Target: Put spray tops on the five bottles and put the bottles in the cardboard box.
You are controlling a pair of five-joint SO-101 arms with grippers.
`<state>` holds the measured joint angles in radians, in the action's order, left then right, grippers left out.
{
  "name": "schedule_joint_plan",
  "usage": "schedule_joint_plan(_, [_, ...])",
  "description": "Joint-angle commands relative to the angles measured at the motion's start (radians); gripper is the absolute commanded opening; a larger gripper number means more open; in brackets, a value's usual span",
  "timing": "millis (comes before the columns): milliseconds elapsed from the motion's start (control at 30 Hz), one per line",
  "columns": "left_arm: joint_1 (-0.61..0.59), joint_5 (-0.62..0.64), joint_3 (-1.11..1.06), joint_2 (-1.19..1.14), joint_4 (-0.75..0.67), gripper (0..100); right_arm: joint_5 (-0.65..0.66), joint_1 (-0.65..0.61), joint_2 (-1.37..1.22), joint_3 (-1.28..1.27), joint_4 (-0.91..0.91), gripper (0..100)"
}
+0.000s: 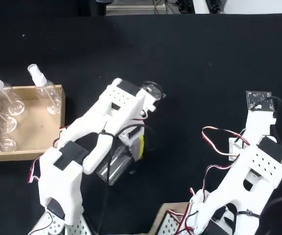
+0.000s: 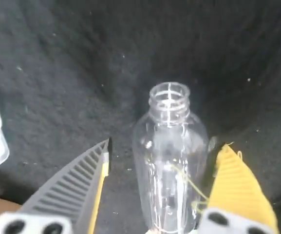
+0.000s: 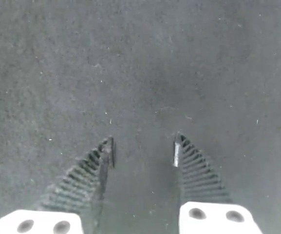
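Cardboard box (image 1: 33, 122) holds four bottles (image 1: 47, 93) with tops on. Fifth bottle (image 2: 169, 170) bare-necked, between the spread jaws of left pincer (image 2: 167, 144), not clamped. Right pincer (image 3: 142, 148) released, empty, over the bench (image 1: 204, 49). Remaining, by my read: spray top on it, then boxing

The cardboard box (image 1: 33, 142) blocks the surface (image 1: 204, 54) at 9 o'clock. Four topped bottles (image 1: 47, 93) crowd its 9 and 1 o'clock edges, while its middle and 5 o'clock corner are bare. The left arm (image 1: 97, 142) slants from 7 o'clock to the centre, barring the lane to the box from the right. A topless bottle (image 2: 169, 165) fills the gap of the left hand (image 2: 167, 146). From 10 to 2 o'clock the surface lies open. At 3 o'clock the right hand (image 3: 143, 141), fingers spread, hangs over bare cloth.
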<state>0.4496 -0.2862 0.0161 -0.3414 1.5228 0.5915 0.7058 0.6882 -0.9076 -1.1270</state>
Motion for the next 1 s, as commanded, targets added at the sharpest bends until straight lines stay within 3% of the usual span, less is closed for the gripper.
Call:
schedule_joint_plan(0, [0.008,0.012,0.061,-0.048,0.014,32,-0.009,-0.012,0.036,0.019,0.020,17.0])
schedule_joint_plan(367, [0.050,0.011,0.067,-0.103,0.015,21,-0.009,-0.011,0.038,0.021,0.020,17.0])
schedule_joint_plan(533, [0.054,0.012,0.025,-0.069,-0.003,8,-0.009,-0.011,0.041,0.022,0.020,17.0])
schedule_joint_plan(800, [-0.016,0.011,-0.081,0.311,-0.003,8,-0.011,-0.032,0.038,0.035,0.018,17.0])
schedule_joint_plan(967, [-0.065,0.005,-0.357,0.470,-0.186,8,-0.011,-0.069,0.041,0.073,-0.057,17.0])
